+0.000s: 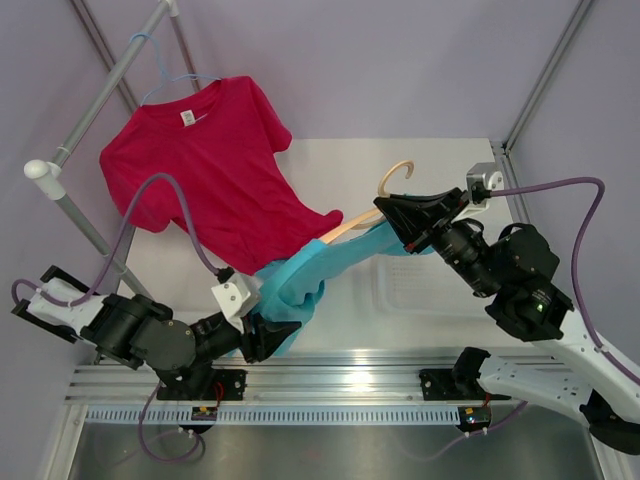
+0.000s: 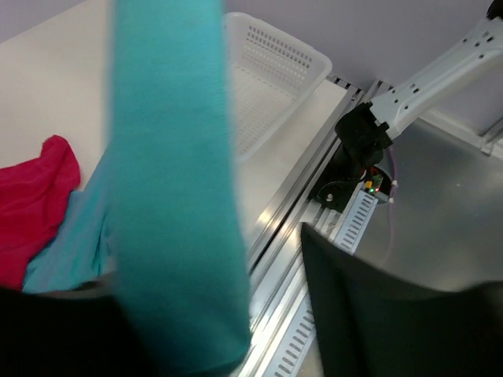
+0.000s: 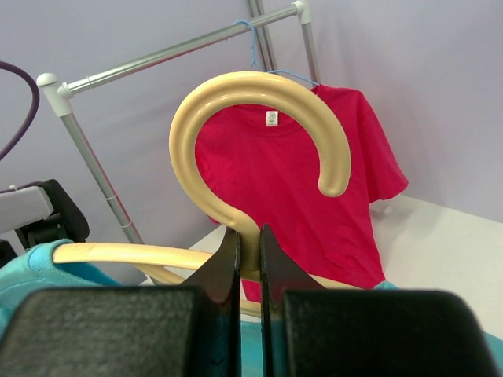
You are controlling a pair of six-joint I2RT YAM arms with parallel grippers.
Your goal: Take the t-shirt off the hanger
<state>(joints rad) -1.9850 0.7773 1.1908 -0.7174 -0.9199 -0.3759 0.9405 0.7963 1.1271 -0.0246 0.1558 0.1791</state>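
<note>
A teal t-shirt (image 1: 310, 270) hangs on a cream wooden hanger (image 1: 395, 180) held above the table. My right gripper (image 1: 400, 215) is shut on the hanger's neck just under the hook (image 3: 185, 133), its jaws (image 3: 250, 232) pressed on both sides. The shirt trails down and left to my left gripper (image 1: 275, 335). In the left wrist view a band of teal cloth (image 2: 173, 196) lies against the left finger, while the right finger (image 2: 369, 306) stands well apart from it. The left gripper (image 2: 212, 267) is open.
A red t-shirt (image 1: 210, 170) hangs on a thin blue hanger from a metal rack (image 1: 90, 110) at the back left; its hem (image 2: 31, 204) reaches the teal shirt. A white mesh basket (image 1: 440, 290) sits at the table's right. The aluminium rail (image 1: 350, 385) runs along the near edge.
</note>
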